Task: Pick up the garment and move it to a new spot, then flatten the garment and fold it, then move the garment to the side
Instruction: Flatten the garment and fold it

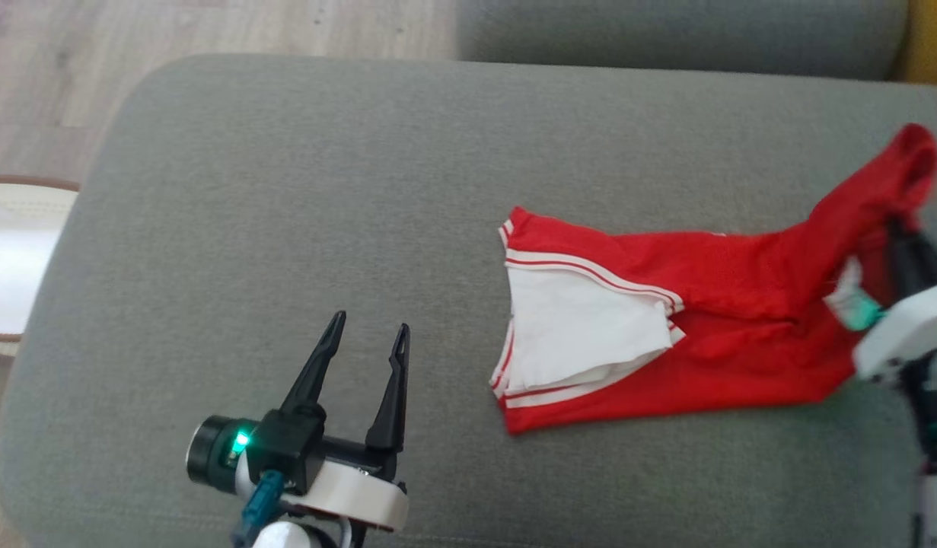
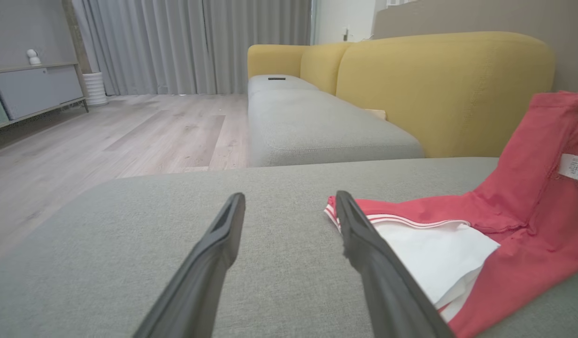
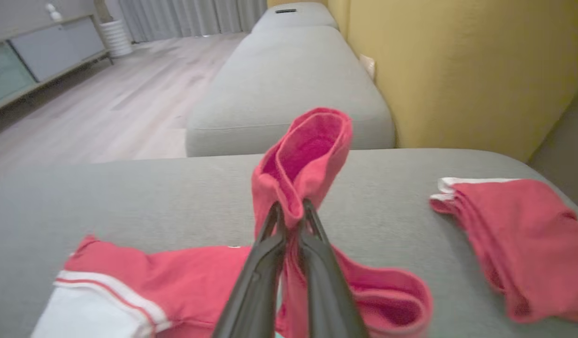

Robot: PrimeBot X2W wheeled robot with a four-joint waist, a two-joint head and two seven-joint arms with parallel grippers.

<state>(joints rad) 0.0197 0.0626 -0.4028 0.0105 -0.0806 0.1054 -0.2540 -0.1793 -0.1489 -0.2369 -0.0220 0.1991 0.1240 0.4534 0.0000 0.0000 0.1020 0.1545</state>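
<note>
A red garment (image 1: 704, 335) with white panels and white stripes lies on the grey cushion (image 1: 323, 190), right of centre. Its right end rises off the cushion, pinched in my right gripper (image 1: 898, 228), which is shut on a red fold (image 3: 300, 173). In the right wrist view that gripper (image 3: 291, 211) clamps the cloth between its tips, and the rest of the garment (image 3: 176, 286) trails below. My left gripper (image 1: 368, 323) stands open over bare cushion, left of the garment's white-striped edge. The left wrist view shows its fingers (image 2: 223, 234) apart, with the garment (image 2: 504, 234) just to the right.
A second red cloth (image 3: 519, 234) with a white edge lies folded on the cushion further right. A yellow sofa back (image 2: 439, 84) and another grey seat (image 2: 317, 126) stand beyond. Wooden floor (image 1: 49, 68) lies past the cushion's left edge.
</note>
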